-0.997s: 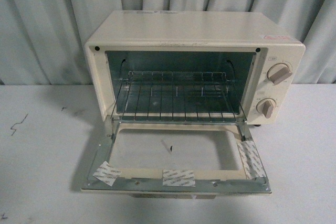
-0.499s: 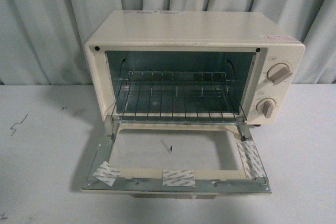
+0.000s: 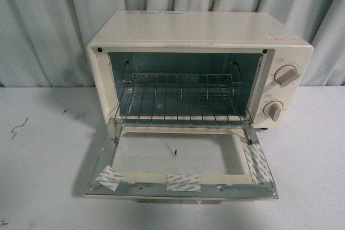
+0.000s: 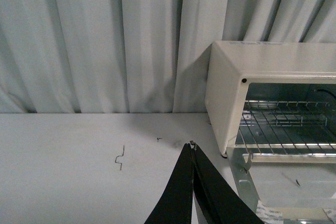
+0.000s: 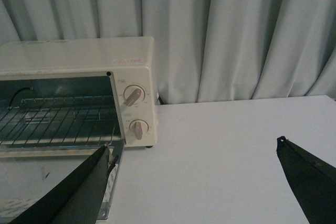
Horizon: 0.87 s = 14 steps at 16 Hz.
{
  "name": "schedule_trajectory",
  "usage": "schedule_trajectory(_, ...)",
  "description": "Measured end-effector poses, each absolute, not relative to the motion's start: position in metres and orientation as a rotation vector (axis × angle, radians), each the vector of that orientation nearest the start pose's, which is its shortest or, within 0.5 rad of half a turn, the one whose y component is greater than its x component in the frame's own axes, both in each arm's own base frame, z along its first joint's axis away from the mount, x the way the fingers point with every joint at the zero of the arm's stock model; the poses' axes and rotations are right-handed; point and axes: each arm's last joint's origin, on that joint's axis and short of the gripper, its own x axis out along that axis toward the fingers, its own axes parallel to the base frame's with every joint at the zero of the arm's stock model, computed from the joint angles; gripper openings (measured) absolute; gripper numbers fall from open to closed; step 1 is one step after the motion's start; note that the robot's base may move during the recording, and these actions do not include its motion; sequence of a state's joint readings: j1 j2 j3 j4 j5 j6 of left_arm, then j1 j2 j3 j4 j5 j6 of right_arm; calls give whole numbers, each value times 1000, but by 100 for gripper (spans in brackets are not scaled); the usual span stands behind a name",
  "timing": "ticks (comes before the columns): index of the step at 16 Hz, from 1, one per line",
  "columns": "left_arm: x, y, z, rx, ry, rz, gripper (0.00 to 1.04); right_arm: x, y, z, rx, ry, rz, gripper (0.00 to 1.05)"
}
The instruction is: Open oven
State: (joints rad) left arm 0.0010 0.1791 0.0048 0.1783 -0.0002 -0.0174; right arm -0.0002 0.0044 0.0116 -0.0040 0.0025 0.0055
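The cream-white oven [image 3: 199, 30] stands at the back of the white table with its drop-down door [image 3: 183, 186] lying flat and fully open toward me. Its wire rack [image 3: 180, 100] shows inside, and two beige knobs [image 3: 285, 75] sit on its right panel. Neither arm appears in the front view. My left gripper [image 4: 192, 144] is shut with nothing in it, hovering over the table beside the oven [image 4: 273, 77]. My right gripper [image 5: 194, 145] is wide open over bare table, off to the knob side of the oven [image 5: 79, 61].
Grey-white curtains [image 3: 43, 25] hang close behind the table. Small dark marks [image 3: 19, 127] dot the tabletop left of the oven. Tape patches [image 3: 183, 182] stick to the door's inner frame. The table [image 5: 226, 145] stretches bare to the oven's right.
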Motion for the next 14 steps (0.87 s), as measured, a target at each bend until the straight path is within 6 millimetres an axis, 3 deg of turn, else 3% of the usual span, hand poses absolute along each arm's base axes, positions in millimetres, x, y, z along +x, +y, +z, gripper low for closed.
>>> schedule_trajectory(6,98,0,165,-17,4,1,2,97,0,167,6,-4,-2,98)
schedule_trajectory(7,98,0,165,-17,4,1,7,97,0,167,6,-4,-2,98)
schedule_trajectory(13,98,0,165,-17,5,1,92,97,0,167,6,-4,-2,98)
schedule_trajectory(14,98,0,165,-17,5,1,100,97,0,167,6,-4,-2,98)
